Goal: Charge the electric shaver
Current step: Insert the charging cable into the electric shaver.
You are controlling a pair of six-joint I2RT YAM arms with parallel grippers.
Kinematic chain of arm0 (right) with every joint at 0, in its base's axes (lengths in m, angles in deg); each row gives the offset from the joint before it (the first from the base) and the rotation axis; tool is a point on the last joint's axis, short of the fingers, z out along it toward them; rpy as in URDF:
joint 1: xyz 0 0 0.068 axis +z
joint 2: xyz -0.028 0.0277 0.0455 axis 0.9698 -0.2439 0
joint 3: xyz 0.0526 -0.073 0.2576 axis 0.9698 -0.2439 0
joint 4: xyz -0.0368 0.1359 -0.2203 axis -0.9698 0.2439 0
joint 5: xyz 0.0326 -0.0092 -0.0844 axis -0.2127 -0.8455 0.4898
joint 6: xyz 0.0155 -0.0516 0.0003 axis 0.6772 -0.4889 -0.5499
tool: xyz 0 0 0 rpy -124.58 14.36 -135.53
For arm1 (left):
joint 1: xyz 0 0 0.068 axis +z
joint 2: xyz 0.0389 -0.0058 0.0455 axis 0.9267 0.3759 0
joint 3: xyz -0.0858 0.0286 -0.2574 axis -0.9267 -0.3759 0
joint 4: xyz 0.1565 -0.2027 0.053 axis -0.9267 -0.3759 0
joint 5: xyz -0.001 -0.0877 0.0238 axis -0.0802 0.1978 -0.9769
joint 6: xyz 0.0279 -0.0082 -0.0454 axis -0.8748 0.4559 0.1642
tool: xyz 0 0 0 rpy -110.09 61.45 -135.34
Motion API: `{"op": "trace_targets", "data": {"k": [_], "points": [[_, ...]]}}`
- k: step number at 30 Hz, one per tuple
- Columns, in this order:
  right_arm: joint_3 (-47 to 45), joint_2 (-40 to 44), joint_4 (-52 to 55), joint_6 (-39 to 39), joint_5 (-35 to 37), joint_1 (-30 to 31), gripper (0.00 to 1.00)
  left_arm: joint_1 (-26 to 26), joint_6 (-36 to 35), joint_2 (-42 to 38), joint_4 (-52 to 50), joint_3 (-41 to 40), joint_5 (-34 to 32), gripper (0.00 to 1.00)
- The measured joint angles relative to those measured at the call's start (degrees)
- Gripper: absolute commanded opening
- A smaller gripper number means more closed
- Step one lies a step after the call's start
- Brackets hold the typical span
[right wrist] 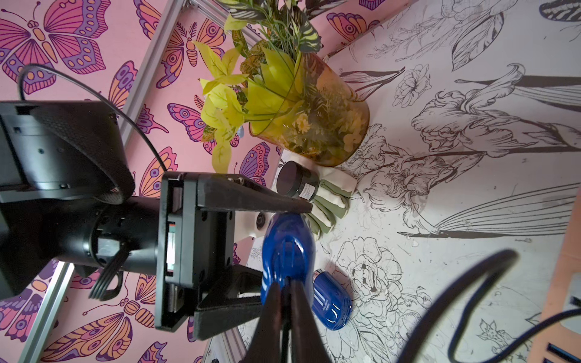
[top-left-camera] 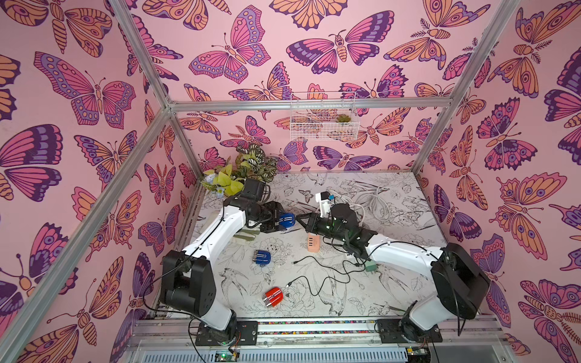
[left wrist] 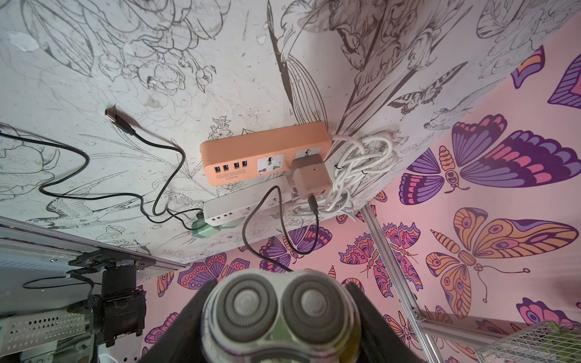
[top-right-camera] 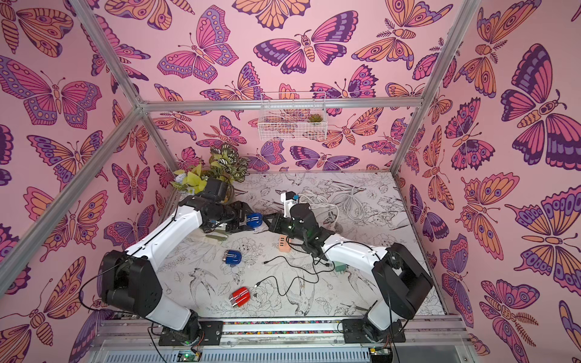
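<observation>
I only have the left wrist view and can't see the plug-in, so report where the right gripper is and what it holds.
Observer: The right gripper is shut on the black charging cable, its tip against the rear end of the blue shaver that the left gripper holds.
Operator: List any loose shavers.
Observer: A second blue shaver and a red shaver lie on the table, nearer the arm bases.

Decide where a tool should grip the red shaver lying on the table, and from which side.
Probably the red shaver at mid-body, across its long sides, from above: it lies flat on the table, heads at one end, both sides free.
</observation>
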Motion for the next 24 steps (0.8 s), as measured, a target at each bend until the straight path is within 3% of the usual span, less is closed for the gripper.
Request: {"op": "trace_targets", "data": {"k": [18, 24], "points": [[4.2, -2.9, 2.4, -0.6, -1.1, -0.4, 0.0, 0.3, 0.0, 1.4, -1.5, 2.8, -2.7, 0.0], [6.4, -4.7, 4.0, -0.9, -4.8, -1.9, 0.0, 0.4, 0.0, 1.8, -1.4, 3.0, -3.8, 0.0]]}}
